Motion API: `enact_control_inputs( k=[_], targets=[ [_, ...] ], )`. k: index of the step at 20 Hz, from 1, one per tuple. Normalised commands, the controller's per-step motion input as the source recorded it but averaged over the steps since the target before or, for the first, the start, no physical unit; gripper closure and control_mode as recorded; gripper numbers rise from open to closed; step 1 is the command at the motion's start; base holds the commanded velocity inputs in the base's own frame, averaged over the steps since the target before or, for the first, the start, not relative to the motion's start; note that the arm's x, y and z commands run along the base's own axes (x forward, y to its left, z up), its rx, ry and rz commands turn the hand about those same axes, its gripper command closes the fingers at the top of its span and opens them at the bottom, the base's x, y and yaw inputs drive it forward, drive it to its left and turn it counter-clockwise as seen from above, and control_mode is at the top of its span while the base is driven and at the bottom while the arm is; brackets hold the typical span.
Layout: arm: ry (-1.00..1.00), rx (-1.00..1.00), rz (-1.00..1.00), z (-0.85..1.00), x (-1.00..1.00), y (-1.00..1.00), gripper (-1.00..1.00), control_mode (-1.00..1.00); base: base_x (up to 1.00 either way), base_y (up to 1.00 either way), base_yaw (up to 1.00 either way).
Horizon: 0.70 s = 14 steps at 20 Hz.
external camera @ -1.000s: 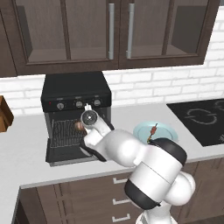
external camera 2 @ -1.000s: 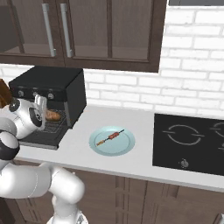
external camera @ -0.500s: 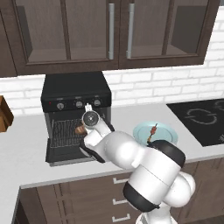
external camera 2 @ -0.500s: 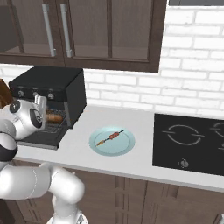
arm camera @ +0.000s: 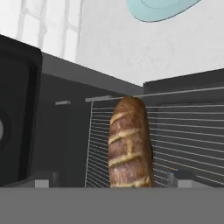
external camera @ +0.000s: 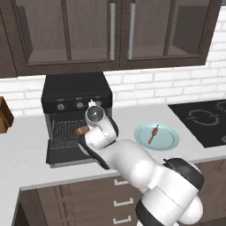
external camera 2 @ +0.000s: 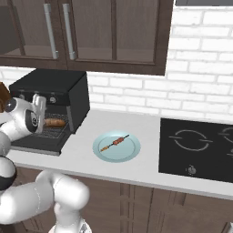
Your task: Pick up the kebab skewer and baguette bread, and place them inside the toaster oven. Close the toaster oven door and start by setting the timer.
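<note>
Spreading wide at the bottom of the hand view, the two fingertips (arm camera: 42,180) stand on either side of the loaf with clear gaps, so the gripper (arm camera: 113,181) is released and grasps nothing. The baguette bread (arm camera: 129,142) lies between them on the wire rack (arm camera: 183,140), its long axis running from side to side of the toaster oven (external camera: 76,95). In the left base view the loaf shows as a small brown stub (external camera: 82,130) just left of the hand, inside the oven's open mouth, and the toaster oven door (external camera: 66,155) hangs folded down toward the near edge of the counter (external camera 2: 150,136).

The loaf looks settled, so that half of the loading seems done. What remains is the kebab skewer (external camera: 154,133), which lies on a pale blue plate (external camera: 167,142) well to the right of the oven and of the hand. In the right base view the skewer (external camera 2: 114,143) lies slantwise, one end nearer and to the left, the other farther and to the right.

The coming move likely turns on that: the hand must back out of the oven mouth, swing right across the counter, and turn so its fingers close across the thin stick rather than along it. The stick is slim and low on the plate, so a shallow grip could slip off it.
</note>
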Motion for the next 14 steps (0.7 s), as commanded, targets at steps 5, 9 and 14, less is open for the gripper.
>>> enact_control_inputs(
  k=[5, 9, 14],
  targets=[
    [0.08, 0.01, 0.00, 0.28, -0.93, -0.69, -1.00, -1.00, 0.00, 0.00, 0.00],
    [0.07, 0.00, 0.00, 0.24, -0.41, -0.83, -1.00, -1.00, 0.00, 0.00, 0.00],
    [0.10, 0.00, 0.08, 0.27, 0.10, -0.82, -1.00, -1.00, 0.00, 0.00, 0.00]
  ],
)
